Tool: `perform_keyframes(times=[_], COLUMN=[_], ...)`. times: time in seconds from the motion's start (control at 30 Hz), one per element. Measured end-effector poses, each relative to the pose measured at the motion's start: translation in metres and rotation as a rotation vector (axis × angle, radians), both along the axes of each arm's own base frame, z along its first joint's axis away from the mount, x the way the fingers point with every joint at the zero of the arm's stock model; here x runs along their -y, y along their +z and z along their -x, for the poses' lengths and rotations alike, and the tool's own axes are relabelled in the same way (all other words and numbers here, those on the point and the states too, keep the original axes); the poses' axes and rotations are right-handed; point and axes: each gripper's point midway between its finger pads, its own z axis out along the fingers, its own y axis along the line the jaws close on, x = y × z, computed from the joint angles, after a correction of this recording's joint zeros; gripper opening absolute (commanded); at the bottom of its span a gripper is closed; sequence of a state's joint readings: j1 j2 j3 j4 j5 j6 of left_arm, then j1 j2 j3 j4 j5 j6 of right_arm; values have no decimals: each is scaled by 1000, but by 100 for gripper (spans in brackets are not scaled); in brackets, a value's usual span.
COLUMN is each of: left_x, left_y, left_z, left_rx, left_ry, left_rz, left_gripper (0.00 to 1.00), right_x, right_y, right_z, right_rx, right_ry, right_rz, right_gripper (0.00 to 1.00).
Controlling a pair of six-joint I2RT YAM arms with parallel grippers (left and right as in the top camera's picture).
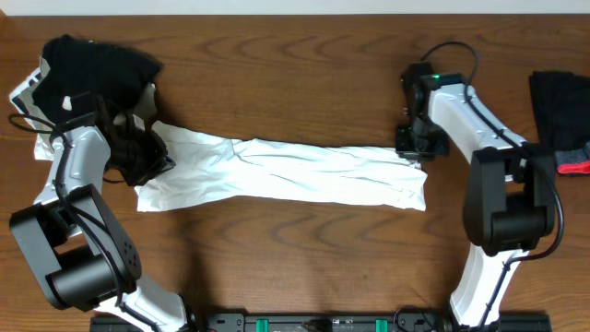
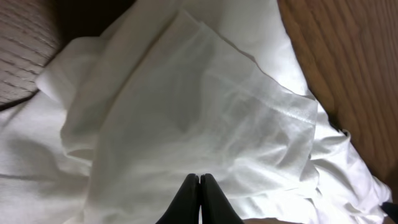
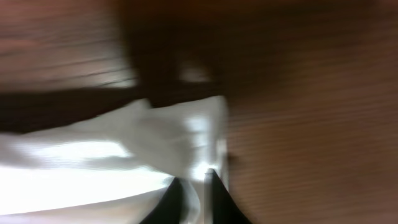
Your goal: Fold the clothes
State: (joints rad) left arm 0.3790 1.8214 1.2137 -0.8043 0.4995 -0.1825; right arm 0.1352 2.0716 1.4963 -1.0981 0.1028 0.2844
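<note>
Shirt (image 1: 295, 171) lies across the middle of the table (image 1: 295, 267) as one long white band running left to right. It looks to me already folded lengthwise, with sleeves and sides tucked in, though it is rumpled toward the left end. At that end the left gripper (image 2: 199, 179) has its fingers pressed together, and the cloth lies below their tips, so it holds nothing. At the other end the right gripper (image 3: 198, 177) is opening to let go of the shirt's corner, though that view is blurred. I judge the job about half done, with the band yet to be folded end over end. Farther back, a black garment (image 1: 97, 65) is heaped at the far left, and a red-trimmed garment (image 1: 558, 111) sits at the right edge.
</note>
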Motion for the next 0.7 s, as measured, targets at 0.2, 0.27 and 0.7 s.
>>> perform_keyframes(times=[0.2,0.27,0.7], left_x=[-1,-1,13], left_y=[0,0,119], left_z=[0,0,-4], left_rx=[-1,1,378], left_ry=[0,0,-91], left_rz=[-6,-7,-112], left_gripper=[6,6,71], right_x=[29,38,88], right_y=[5,14,78], right_z=[14,22,22], right_rx=[-63,-103,-79], right_ry=[-55,-87,-283], right_rz=[55,67,61], right_gripper=[37,38,99])
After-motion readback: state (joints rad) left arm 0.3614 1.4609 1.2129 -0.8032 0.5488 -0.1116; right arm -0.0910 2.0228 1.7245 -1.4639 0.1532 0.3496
